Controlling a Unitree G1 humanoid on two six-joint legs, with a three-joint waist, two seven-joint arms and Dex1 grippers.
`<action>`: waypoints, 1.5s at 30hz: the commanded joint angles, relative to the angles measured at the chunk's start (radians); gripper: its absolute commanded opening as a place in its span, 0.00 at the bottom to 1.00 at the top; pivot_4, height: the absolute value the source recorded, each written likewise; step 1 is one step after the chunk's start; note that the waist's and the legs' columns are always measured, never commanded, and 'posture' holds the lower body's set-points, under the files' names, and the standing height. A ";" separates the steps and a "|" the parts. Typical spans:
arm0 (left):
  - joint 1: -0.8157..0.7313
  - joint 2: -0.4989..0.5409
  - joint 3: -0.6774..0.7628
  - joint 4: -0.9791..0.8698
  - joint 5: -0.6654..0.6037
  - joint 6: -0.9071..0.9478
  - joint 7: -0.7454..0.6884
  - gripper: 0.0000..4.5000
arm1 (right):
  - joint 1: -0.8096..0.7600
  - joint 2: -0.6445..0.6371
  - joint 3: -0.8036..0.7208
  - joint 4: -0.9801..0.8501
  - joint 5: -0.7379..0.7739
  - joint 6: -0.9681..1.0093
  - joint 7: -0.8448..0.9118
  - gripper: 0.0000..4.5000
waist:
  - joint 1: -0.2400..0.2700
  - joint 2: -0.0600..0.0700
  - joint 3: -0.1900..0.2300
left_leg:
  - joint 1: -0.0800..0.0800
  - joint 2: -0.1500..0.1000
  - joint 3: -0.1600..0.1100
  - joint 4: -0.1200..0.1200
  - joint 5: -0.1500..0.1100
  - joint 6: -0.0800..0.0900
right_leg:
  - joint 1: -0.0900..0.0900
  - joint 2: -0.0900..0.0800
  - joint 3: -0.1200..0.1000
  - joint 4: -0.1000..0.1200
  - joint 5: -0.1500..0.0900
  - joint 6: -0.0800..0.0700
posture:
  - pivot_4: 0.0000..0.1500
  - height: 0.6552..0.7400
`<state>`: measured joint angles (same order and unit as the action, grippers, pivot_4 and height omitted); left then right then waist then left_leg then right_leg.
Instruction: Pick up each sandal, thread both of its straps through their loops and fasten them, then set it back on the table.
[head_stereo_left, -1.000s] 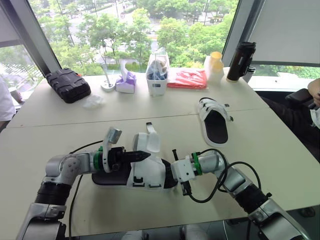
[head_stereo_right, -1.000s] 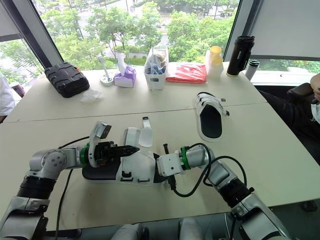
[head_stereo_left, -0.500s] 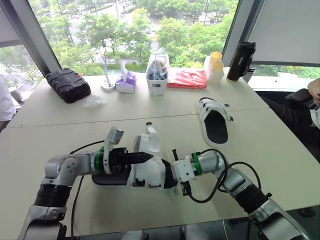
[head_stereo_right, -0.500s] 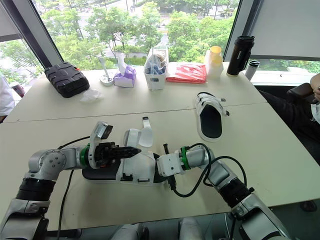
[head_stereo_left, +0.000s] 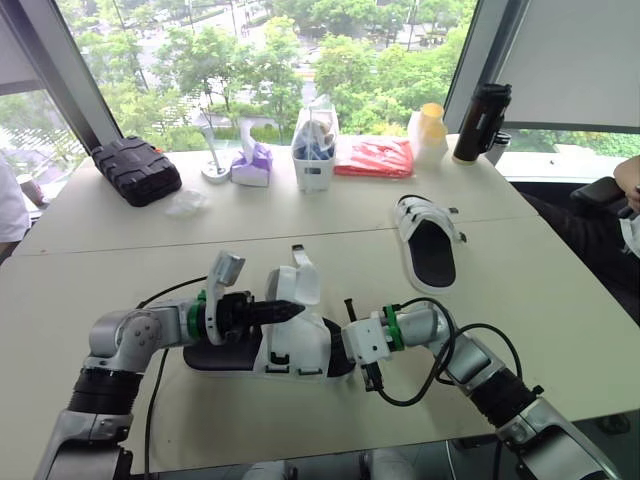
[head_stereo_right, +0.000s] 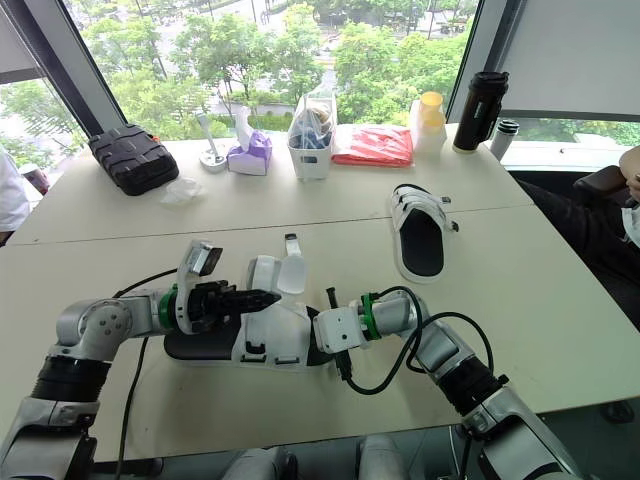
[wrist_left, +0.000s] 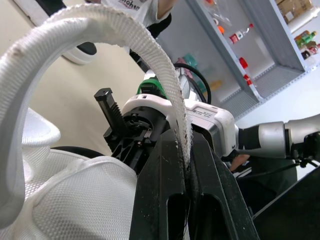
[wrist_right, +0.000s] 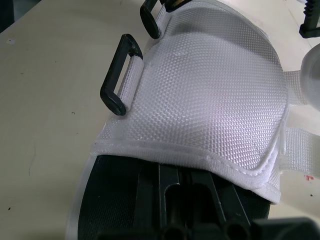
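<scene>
A: While the left gripper (head_stereo_left: 290, 311) has its fingers pinched tight on the white strap (wrist_left: 127, 37), what worries you most?

B: The strap slipping. It arcs up stiffly from the near sandal (head_stereo_left: 290, 348) and runs down between the fingers, so a sideways pull could drag it free before it gets anywhere near the loops (wrist_right: 119, 80).

A: And the right gripper (head_stereo_left: 352, 342)?

B: It sits against the toe end of the sole, but I can't tell whether it's clamped there. If it isn't, a tug on the strap may slide or twist the whole sandal on the table (head_stereo_left: 560, 330).

A: Where are those loops?

B: On the sandal's side toward the robot, two black ones, both empty. So the strap has to fold over the white upper and come down toward the front edge. I judge that the tight side, since the sandal lies near that edge and a shove could tip it off.

A: Any room elsewhere?

B: Plenty. There's bare tabletop to the left and behind. The other sandal (head_stereo_left: 432, 245) lies well apart to the right, and the black case (head_stereo_left: 135, 170) sits far back by the window. Mind the black cable (head_stereo_left: 440, 370) looping off the right arm, though, as it could snag
</scene>
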<state>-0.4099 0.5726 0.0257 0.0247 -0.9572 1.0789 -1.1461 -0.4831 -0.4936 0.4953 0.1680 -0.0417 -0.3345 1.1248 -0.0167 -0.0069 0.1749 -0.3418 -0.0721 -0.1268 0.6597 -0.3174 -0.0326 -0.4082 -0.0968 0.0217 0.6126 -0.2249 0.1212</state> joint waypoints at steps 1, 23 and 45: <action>0.008 0.016 0.000 -0.033 0.006 -0.012 -0.027 0.01 | 0.022 -0.025 0.025 0.039 -0.061 0.025 0.011 0.00 | 0.000 0.000 0.000 | 0.000 0.000 0.000 0.000 0.000 0.000 | 0.000 0.000 0.000 0.000 0.000 0.000 | 1.00 1.00; 0.089 0.015 -0.043 -0.101 0.153 -0.262 -0.105 0.01 | 0.019 -0.019 0.024 0.040 -0.057 0.033 0.010 0.00 | 0.000 0.000 0.000 | 0.000 0.000 0.000 -0.004 0.000 0.000 | -0.001 0.000 0.000 -0.002 -0.001 -0.002 | 1.00 1.00; 0.169 0.033 -0.035 -0.179 0.223 -0.471 -0.158 0.01 | 0.019 -0.014 0.028 0.041 -0.058 0.033 0.007 0.00 | 0.000 0.000 0.000 | 0.001 0.001 0.000 -0.010 0.002 -0.003 | -0.002 0.000 0.000 -0.003 -0.002 -0.003 | 1.00 1.00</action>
<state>-0.2544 0.5907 -0.0216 -0.1271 -0.7360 0.6255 -1.2888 -0.4833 -0.4913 0.5015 0.1607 -0.0447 -0.3340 1.1252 -0.0162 -0.0072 0.1751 -0.3404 -0.0712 -0.1268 0.6500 -0.3156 -0.0354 -0.4099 -0.0970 0.0219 0.6097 -0.2270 0.1179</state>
